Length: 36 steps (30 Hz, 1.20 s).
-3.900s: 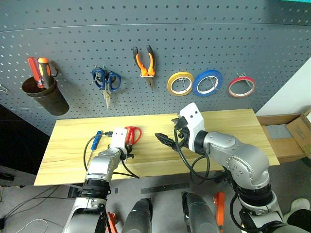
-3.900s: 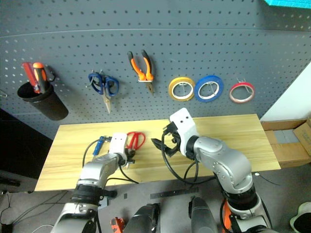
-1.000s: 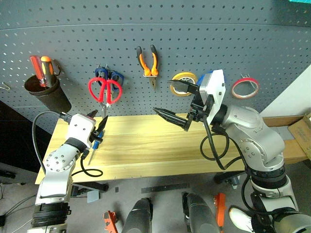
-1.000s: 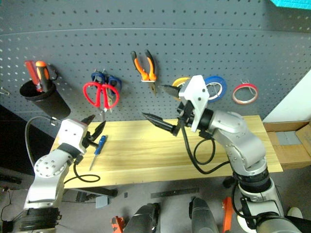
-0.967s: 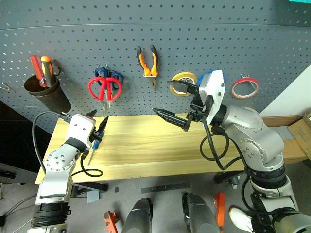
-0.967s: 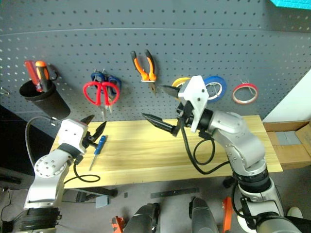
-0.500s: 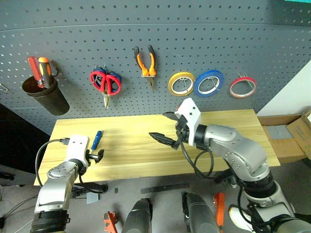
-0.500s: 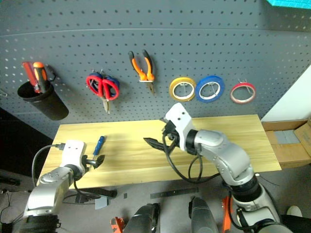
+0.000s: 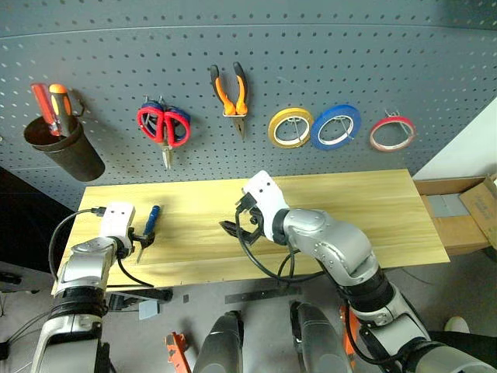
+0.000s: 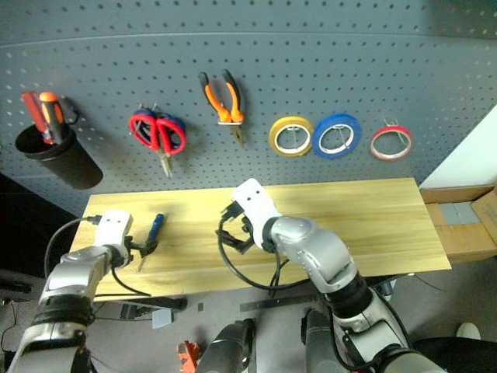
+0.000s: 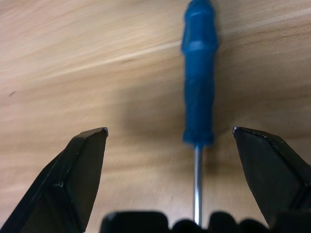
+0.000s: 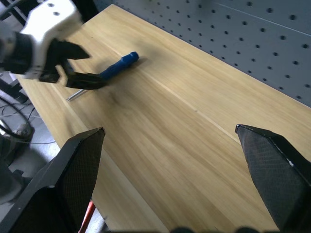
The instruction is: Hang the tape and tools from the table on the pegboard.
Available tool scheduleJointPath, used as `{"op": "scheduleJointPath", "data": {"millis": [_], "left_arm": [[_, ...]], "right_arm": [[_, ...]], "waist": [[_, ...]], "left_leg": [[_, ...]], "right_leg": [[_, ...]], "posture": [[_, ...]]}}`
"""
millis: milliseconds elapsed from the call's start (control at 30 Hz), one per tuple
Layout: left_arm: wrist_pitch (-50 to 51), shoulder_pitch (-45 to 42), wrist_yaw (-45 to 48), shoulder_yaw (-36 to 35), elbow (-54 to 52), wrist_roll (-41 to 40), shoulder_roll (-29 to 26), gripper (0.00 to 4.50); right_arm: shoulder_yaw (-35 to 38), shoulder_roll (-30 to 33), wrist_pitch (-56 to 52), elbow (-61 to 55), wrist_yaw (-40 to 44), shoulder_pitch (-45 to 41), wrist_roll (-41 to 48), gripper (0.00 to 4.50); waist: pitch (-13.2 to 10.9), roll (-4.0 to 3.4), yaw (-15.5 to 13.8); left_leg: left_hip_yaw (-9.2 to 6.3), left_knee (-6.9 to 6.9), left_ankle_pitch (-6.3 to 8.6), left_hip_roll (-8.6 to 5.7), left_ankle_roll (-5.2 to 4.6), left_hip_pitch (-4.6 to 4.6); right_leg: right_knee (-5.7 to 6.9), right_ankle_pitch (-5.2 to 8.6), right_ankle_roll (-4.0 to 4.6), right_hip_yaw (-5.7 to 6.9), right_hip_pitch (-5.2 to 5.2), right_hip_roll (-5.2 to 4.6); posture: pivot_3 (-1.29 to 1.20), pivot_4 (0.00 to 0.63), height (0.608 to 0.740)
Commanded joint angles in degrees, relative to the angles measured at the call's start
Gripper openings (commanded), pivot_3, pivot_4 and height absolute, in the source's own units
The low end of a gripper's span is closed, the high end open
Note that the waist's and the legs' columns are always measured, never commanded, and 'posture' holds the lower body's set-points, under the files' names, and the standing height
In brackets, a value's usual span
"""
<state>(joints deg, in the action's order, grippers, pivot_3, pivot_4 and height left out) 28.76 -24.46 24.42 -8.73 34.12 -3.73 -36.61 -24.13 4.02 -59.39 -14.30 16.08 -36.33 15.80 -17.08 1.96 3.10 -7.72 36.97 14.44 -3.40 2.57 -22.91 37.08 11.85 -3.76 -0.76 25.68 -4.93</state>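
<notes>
A small blue-handled screwdriver (image 9: 151, 220) lies on the light wood table (image 9: 373, 210) near its left end. My left gripper (image 9: 146, 238) is low over it and open. In the left wrist view the steel shaft (image 11: 196, 179) runs between the two black fingers (image 11: 82, 170) without touching them, and the blue handle (image 11: 198, 92) reaches past the tips. My right gripper (image 9: 233, 221) hovers open and empty over the table's middle. On the pegboard (image 9: 326, 54) hang the red-handled scissors (image 9: 159, 127), the orange-and-black pliers (image 9: 230, 89) and the red tape (image 9: 390, 133).
Blue-handled scissors (image 9: 178, 118) hang behind the red ones. A yellow roll (image 9: 290, 127) and a blue roll (image 9: 335, 127) hang beside the red tape. A dark cup (image 9: 64, 148) holds red and orange screwdrivers. A cardboard box (image 9: 475, 210) stands right of the table.
Both arms have come down from the pegboard to the table. The red scissors now hang there. My left gripper has moved up to the blue screwdriver, straddling its shaft.
</notes>
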Motion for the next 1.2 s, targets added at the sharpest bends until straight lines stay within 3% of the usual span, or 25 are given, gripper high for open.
{"op": "scheduleJointPath", "data": {"millis": [33,133,233,533,567,733,867,1067,1200], "left_arm": [[-3.27,-3.58,0.46,0.86,5.4,0.66,0.87,4.45],[-3.99,-5.81,0.02,1.76,9.27,1.3,1.33,4.45],[-3.45,-7.15,0.39,1.86,11.25,0.58,2.08,3.85],[0.03,-2.58,-0.56,-0.06,4.25,-1.07,1.76,0.69],[0.49,-1.69,-1.03,-0.69,2.95,-1.34,1.66,0.51],[2.73,3.57,-3.93,-5.62,-6.53,-3.77,2.18,0.51],[3.49,10.18,-5.15,-9.99,-20.72,-6.85,3.69,0.51],[-1.82,17.73,-8.19,-16.66,-37.09,-11.21,9.11,0.51],[-6.09,21.14,-8.52,-18.26,-45.27,-12.87,11.46,0.51]], "right_arm": [[-0.42,-0.69,0.76,-1.62,0.68,-1.29,-0.52,4.5],[-0.29,-0.87,0.36,-1.81,1.06,-1.58,-0.67,4.5],[0.14,-1.03,-0.13,-1.92,1.23,-1.76,-0.57,4.5],[2.42,-0.96,-0.29,-0.91,1.61,-3.15,-0.96,4.5],[2.65,-0.99,-0.12,-0.65,1.65,-3.37,-1.03,4.5],[3.93,-1.04,1.19,0.52,1.94,-4.35,-1.29,4.5],[3.63,1.12,3.03,-2.42,4.37,-3.7,-0.66,4.5],[1.4,8.73,12.34,-10.58,13.98,-2.2,-0.05,4.5],[4.45,10.88,16.25,-14.1,19.13,-3.65,3.09,4.5]], "waist": [[-0.55,0.04,-0.04],[-0.76,0.02,0.09],[-0.87,-0.07,0.27],[-0.94,-0.12,1.37],[-0.94,-0.11,1.66],[-0.94,-0.11,1.93],[-0.92,-0.08,1.67],[-0.88,-0.02,0.93],[-0.84,0.01,0.64]], "left_leg": [[0.02,0.01,0.0,-0.01,0.0,-0.02],[0.05,0.0,0.02,-0.02,-0.02,-0.11],[0.12,-0.01,0.06,-0.01,-0.06,-0.1],[0.12,-0.01,0.06,0.02,-0.07,-0.05],[0.09,-0.02,0.07,0.03,-0.06,-0.04],[0.05,-0.07,0.07,0.09,-0.05,-0.04],[0.04,-0.06,0.09,0.07,-0.02,-0.15],[0.03,-0.04,0.14,0.06,0.02,-0.28],[0.06,-0.05,0.16,0.09,0.04,-0.26]], "right_leg": [[0.0,0.0,0.0,0.0,0.01,-0.02],[-0.02,0.0,0.0,0.01,0.12,-0.04],[-0.02,0.0,-0.01,-0.01,0.15,-0.05],[0.02,0.01,-0.02,-0.06,0.15,-0.05],[0.02,0.01,-0.02,-0.08,0.15,-0.05],[0.02,0.01,-0.02,-0.1,0.23,-0.04],[0.0,0.0,-0.01,-0.14,0.37,-0.1],[-0.14,0.0,-0.01,-0.1,0.42,-0.14],[-0.14,0.0,-0.01,-0.08,0.42,-0.12]], "posture": [[-0.04,0.396,0.74],[-0.04,0.402,0.74],[-0.05,0.405,0.74],[-0.06,0.386,0.74],[-0.06,0.383,0.74],[-0.06,0.362,0.74],[-0.05,0.346,0.74],[-0.03,0.318,0.74],[-0.01,0.293,0.74]]}}
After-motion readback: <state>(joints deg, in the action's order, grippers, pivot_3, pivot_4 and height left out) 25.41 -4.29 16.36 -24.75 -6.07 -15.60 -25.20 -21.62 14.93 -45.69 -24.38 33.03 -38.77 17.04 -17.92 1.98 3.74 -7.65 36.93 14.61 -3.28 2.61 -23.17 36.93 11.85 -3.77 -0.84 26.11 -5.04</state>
